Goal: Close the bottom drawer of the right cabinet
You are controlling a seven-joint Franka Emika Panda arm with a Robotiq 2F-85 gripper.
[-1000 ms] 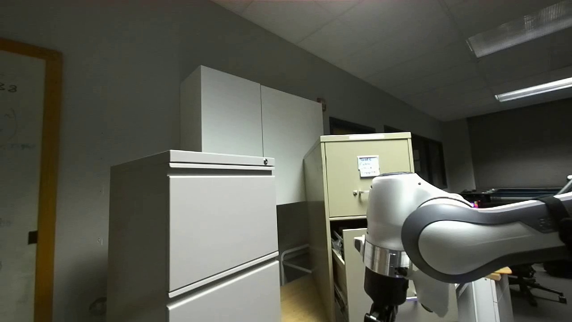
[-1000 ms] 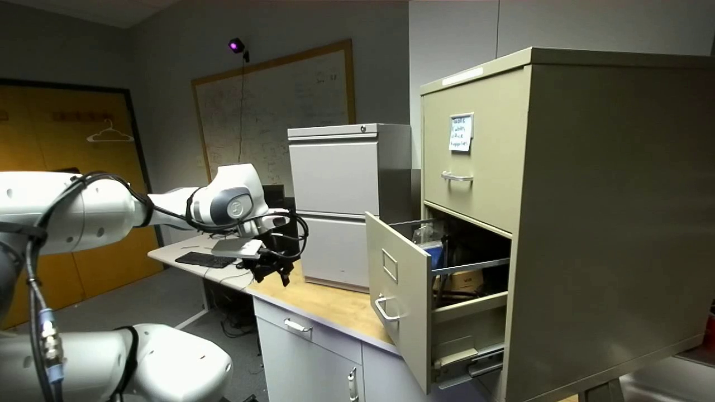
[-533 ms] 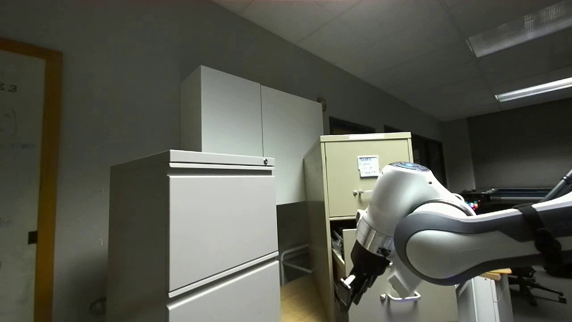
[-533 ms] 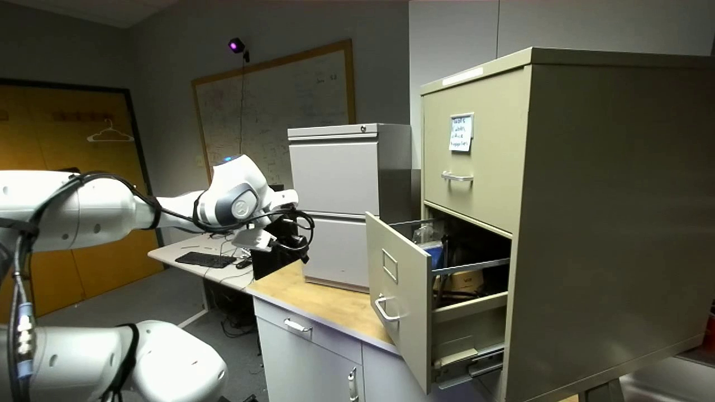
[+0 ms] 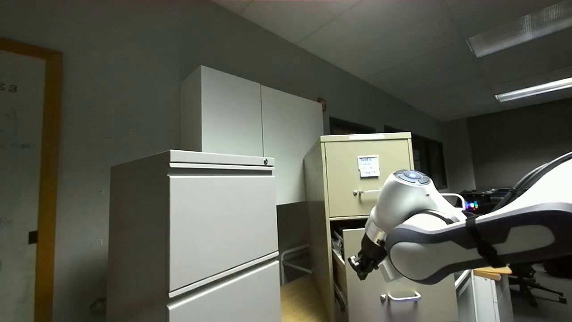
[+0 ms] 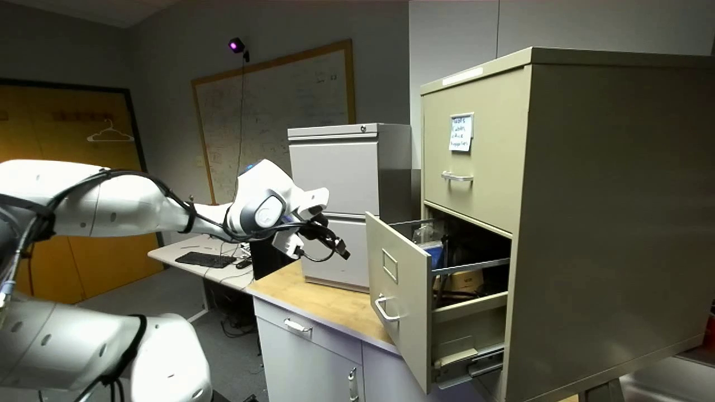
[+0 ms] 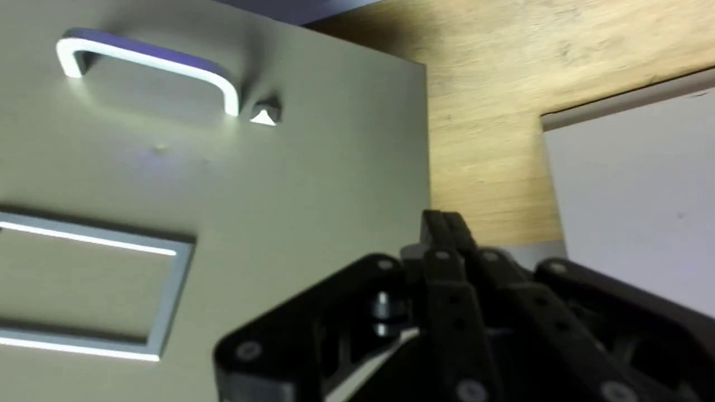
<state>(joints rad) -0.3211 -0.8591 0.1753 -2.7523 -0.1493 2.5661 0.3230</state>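
Note:
In both exterior views the right cabinet [image 6: 603, 195] [image 5: 371, 205] is a beige metal one with its top drawer flush. Its bottom drawer [image 6: 399, 340] [image 5: 424, 308] is pulled well out, with items visible inside. That drawer's front fills the left of the wrist view, with its handle [image 7: 151, 58], a small lock knob and a bare card frame. My gripper [image 6: 345, 254] [image 5: 357, 270] [image 7: 444, 215] is shut, its fingertips pressed together on nothing. It hangs in front of the drawer front, near the side edge facing the grey cabinet, and a gap shows between them in an exterior view.
A light-grey drawer cabinet [image 6: 335, 178] [image 5: 219, 223] stands beside the beige one on the wooden counter [image 6: 318, 304] [image 7: 491, 184]. Under the counter are cupboards with handles. A desk with a keyboard [image 6: 204, 259] lies behind the arm.
The gripper has gone from open to shut. The arm has swung its hand from pointing down to tilting forward, and moved closer to the drawer front. The drawer has not moved.

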